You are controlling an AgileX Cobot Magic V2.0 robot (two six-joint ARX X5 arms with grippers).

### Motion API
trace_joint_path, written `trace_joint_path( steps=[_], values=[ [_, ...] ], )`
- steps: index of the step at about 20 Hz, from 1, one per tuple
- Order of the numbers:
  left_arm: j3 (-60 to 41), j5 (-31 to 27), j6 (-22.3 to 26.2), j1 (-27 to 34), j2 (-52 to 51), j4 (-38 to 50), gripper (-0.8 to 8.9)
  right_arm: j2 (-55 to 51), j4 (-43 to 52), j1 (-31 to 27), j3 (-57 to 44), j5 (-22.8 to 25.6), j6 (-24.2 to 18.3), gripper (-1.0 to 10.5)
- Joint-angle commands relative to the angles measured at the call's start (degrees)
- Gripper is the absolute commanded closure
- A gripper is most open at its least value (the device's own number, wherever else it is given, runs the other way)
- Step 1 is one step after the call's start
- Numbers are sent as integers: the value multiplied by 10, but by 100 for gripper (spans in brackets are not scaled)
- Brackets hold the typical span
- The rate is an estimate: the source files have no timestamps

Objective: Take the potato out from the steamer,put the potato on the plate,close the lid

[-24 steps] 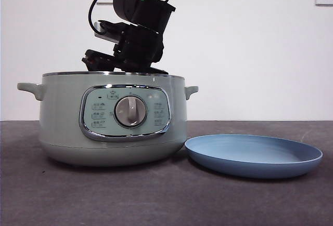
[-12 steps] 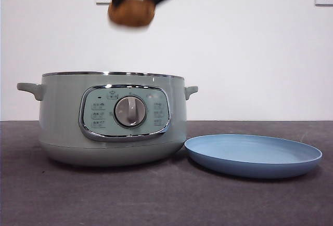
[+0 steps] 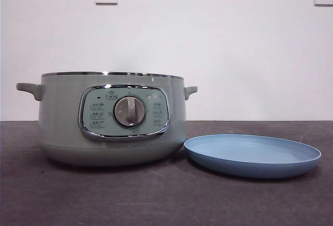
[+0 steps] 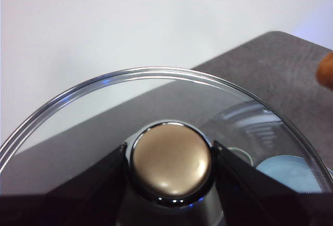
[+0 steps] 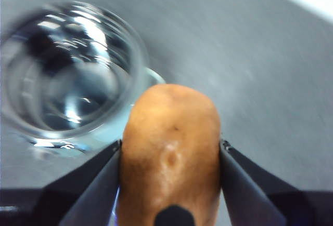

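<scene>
A: Front view?
B: The steamer [image 3: 112, 119] stands open beside the bare plate [image 3: 252, 156] on the table [image 3: 166, 200].
A: Left wrist?
B: The left pincer [image 4: 170, 161] pinches the lid [image 4: 156, 101] by its knob.
A: Right wrist?
B: The right pincer [image 5: 170, 156] grips the potato [image 5: 170, 148] aloft (plating and closing remain).

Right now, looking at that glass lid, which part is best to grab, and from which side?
The knob at the center of the lid, taken from the side, nearly level. It stands up from the smooth glass dome, round and narrow enough to fit between two jaws, while the glass and chrome rim offer little to pinch. The left gripper grips it that way.
</scene>
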Motion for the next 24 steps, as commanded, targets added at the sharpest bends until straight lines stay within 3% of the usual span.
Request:
trace_joint_path(
  steps=[1,5,11,15,18,24],
  values=[
    [9,17,2,1,9,34,822,-7,-5,-26,-12,1,27,958],
    [9,49,2,1,32,36,822,-9,0,-41,-65,1,28,958],
    [9,62,2,1,42,38,822,-17,113,-41,-250,-3,32,958],
    [9,62,2,1,42,38,822,-17,213,-41,-378,-6,38,958],
    [9,62,2,1,42,38,822,-17,309,-41,-478,-51,50,958],
    [9,61,3,1,42,42,822,-16,492,-41,-645,-63,79,959]
  ],
)
